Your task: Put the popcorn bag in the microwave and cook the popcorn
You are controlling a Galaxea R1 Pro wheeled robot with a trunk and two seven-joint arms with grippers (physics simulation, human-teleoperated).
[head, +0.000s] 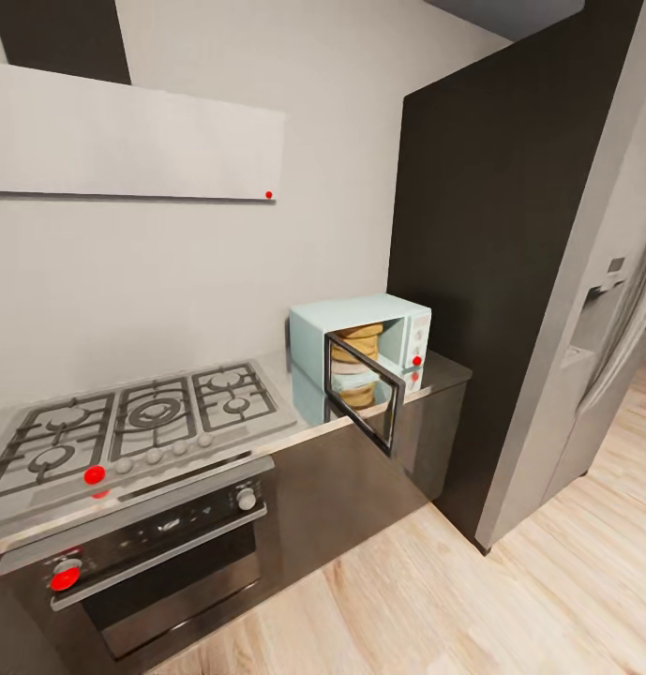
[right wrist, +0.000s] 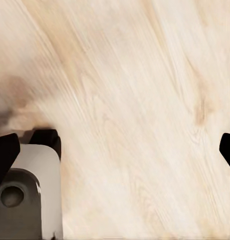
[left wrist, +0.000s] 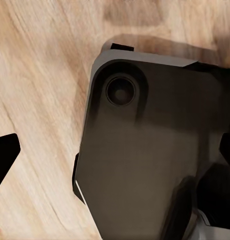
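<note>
Open microwave on countertop, no legible writing

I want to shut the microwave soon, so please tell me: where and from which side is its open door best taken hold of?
Push or grip the door at its free outer edge, farthest from the hinge, coming from the floor side. It swings out over the countertop edge, so that edge probably gives the most leverage.

Microwave cavity blocked by bag
</note>
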